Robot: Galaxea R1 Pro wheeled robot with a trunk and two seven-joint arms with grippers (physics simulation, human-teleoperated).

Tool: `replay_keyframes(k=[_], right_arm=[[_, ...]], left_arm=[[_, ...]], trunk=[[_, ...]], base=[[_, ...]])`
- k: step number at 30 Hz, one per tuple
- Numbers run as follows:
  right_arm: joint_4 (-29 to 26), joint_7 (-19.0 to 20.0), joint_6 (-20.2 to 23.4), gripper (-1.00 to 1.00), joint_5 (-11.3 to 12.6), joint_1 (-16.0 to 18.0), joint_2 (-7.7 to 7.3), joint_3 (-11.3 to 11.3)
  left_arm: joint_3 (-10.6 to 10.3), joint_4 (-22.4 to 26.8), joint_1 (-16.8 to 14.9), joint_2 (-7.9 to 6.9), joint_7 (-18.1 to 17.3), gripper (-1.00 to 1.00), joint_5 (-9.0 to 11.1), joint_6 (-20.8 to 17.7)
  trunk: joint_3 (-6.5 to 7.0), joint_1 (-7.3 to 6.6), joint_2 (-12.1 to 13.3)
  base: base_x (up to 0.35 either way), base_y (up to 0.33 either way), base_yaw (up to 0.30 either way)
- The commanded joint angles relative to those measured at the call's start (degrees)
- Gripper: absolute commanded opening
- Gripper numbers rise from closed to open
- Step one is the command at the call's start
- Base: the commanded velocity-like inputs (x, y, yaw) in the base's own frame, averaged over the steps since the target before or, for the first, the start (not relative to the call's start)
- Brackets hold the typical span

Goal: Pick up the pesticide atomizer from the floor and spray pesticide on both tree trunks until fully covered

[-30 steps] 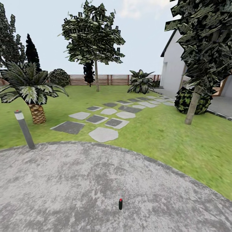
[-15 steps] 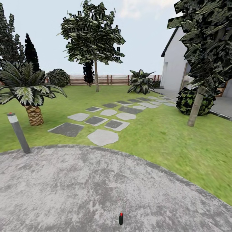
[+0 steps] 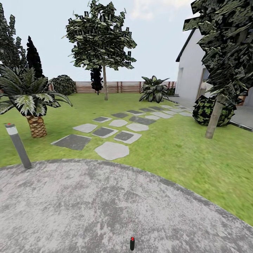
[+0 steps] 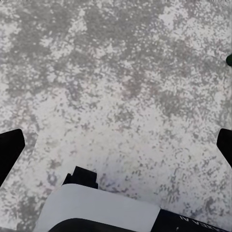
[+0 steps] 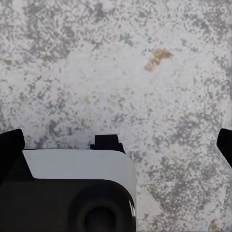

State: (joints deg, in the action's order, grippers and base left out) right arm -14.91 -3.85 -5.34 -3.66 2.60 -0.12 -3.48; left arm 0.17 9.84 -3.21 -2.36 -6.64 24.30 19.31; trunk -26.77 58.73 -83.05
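A small black object with a red top [image 3: 132,243] stands upright on the grey paving at the bottom middle of the head view. It looks like the pesticide atomizer but is too small to make out. One tree rises far back near the fence, with a thin straight tree trunk [image 3: 105,86]. The other tree stands on the grass at the right, its tree trunk [image 3: 214,119] leaning slightly. My left gripper [image 4: 116,145] and right gripper [image 5: 116,145] both hang over bare paving, fingers wide apart, holding nothing.
A grey bollard light [image 3: 17,146] stands at the paving's left edge, with a short palm [image 3: 35,121] behind it. Stepping stones [image 3: 112,150] lead across the lawn toward a white house [image 3: 191,73]. A round shrub [image 3: 205,110] sits by the right tree. A slatted fence [image 3: 119,86] closes the back.
The whole picture has shifted as the camera advanced. The red-topped object now sits lower in the picture, and the bollard and palm lie further left.
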Motion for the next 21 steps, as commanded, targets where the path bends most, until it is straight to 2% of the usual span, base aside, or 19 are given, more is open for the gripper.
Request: replay_keyframes(k=[1,7,21], right_arm=[[0.05,-0.01,-0.20,1.00,-0.38,0.04,0.03,-0.36],[0.05,-0.01,-0.20,1.00,-0.38,0.04,0.03,-0.34],[0.05,-0.01,-0.20,1.00,-0.38,0.04,0.03,-0.31]], left_arm=[[0.03,-0.08,-0.04,-0.01,-0.48,1.00,0.57,0.12],[0.01,-0.08,-0.04,-0.01,-0.48,1.00,0.57,0.12],[0.02,-0.08,-0.04,-0.01,-0.48,1.00,0.57,0.12]], trunk=[[-0.06,0.00,-0.03],[-0.06,0.00,-0.03],[-0.06,0.00,-0.03]], base=[[0.059,0.000,0.000],[0.204,0.000,0.000],[0.320,0.000,0.000]])
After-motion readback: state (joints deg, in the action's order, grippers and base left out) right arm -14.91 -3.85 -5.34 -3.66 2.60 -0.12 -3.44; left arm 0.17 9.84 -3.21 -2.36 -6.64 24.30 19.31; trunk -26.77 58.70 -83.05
